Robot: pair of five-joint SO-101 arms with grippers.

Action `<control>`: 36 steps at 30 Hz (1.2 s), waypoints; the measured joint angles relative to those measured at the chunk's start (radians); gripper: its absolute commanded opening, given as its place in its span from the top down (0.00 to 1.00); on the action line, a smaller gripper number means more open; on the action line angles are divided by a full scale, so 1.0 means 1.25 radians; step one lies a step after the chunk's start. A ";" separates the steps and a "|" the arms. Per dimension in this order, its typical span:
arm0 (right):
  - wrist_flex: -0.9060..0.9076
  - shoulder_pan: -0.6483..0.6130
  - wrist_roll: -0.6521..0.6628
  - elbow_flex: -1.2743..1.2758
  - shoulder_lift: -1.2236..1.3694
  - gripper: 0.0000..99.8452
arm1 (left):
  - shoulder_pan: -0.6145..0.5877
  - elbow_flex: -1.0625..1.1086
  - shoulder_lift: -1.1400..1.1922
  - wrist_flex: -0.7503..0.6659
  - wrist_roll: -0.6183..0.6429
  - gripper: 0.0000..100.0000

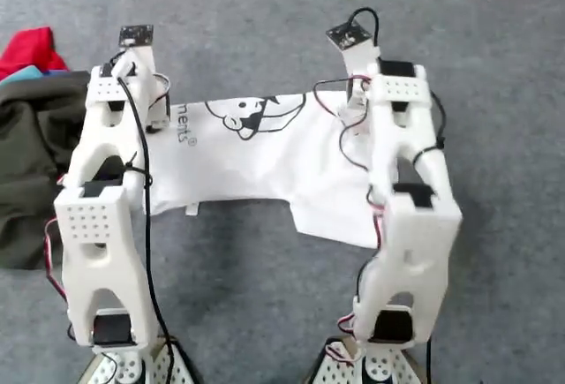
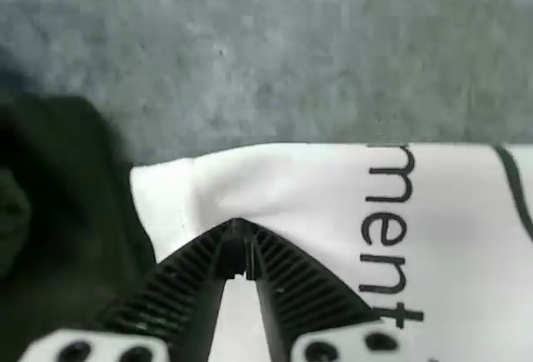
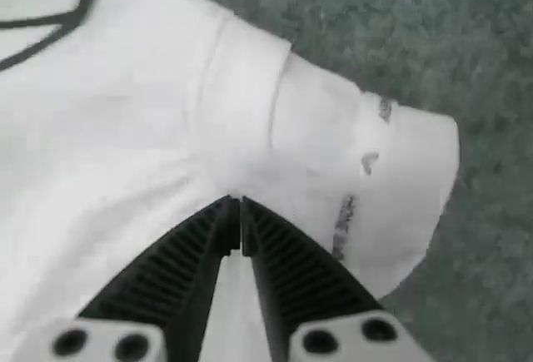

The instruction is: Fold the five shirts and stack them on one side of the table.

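Observation:
A white shirt (image 1: 256,159) with a black drawing and lettering lies spread on the grey table between my two arms. My left gripper (image 1: 159,124) sits at the shirt's far left corner. In the left wrist view its tips (image 2: 237,254) meet on the white cloth (image 2: 316,187), close to the edge. My right gripper (image 1: 353,110) is at the far right edge. In the right wrist view it (image 3: 235,216) is shut on the white fabric (image 3: 125,112) beside the collar band and its label (image 3: 366,162).
A heap of dark green shirts (image 1: 26,163) lies at the left edge of the table, right beside the white shirt's corner (image 2: 58,212). Red cloth (image 1: 31,48) and a bit of blue cloth (image 1: 26,73) lie behind the heap. Bare grey table stretches to the right and front.

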 measured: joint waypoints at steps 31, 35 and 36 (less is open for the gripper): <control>0.383 0.010 0.017 -0.872 0.484 0.99 | -0.006 -0.317 0.172 0.184 -0.216 0.97; 0.373 0.037 0.014 -0.905 0.536 0.99 | -0.011 -0.356 0.200 0.187 -0.214 0.97; 0.378 0.041 0.014 -0.926 0.546 0.99 | -0.011 -0.367 0.203 0.187 -0.209 0.97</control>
